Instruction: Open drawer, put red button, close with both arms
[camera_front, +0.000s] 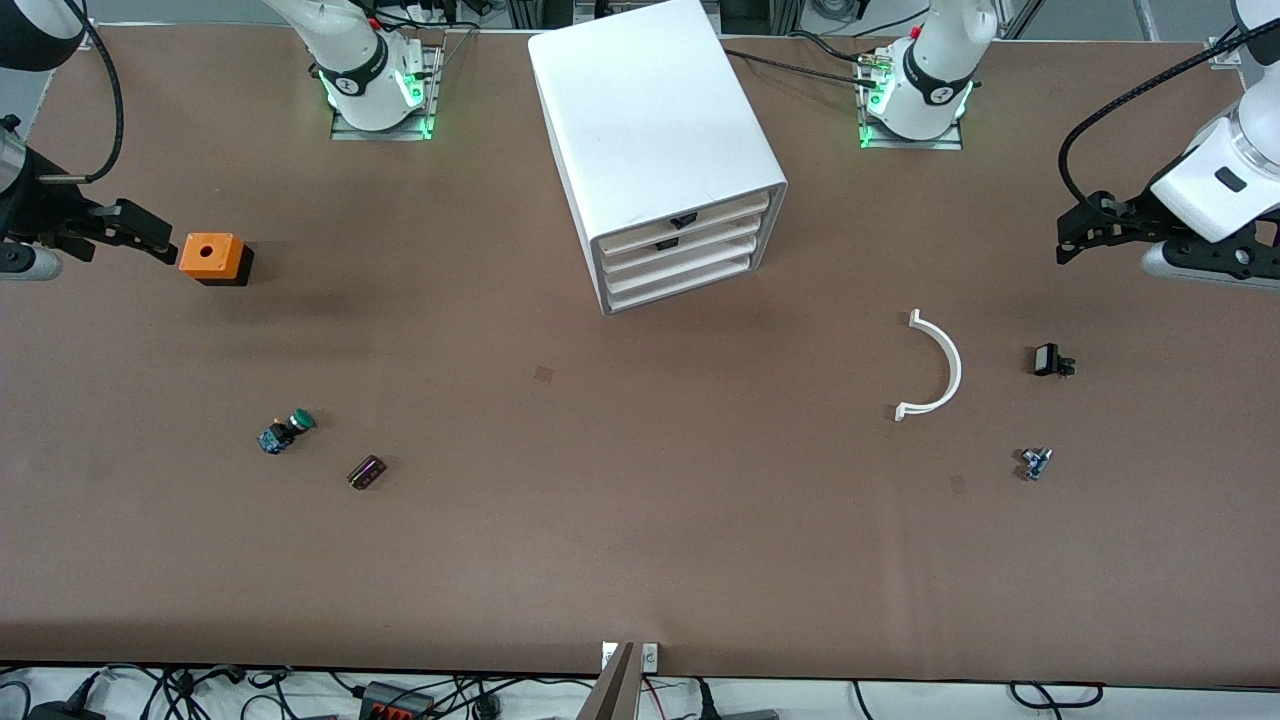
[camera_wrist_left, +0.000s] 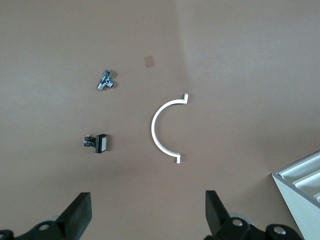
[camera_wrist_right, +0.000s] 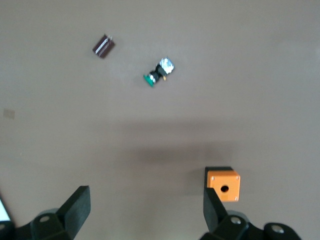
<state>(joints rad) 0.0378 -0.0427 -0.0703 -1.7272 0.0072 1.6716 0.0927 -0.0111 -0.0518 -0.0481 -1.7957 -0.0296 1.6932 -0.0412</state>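
Both arms wait with fingers spread, the left gripper (camera_front: 1068, 236) and right gripper (camera_front: 160, 240) at opposite table ends, leaving the closed drawer (camera_front: 680, 247) unobstructed.

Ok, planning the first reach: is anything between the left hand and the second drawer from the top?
Nothing visible. The open left hand is over bare table at the left arm's end, level with the shut drawer. The white arc lies nearer the front camera, off that line.
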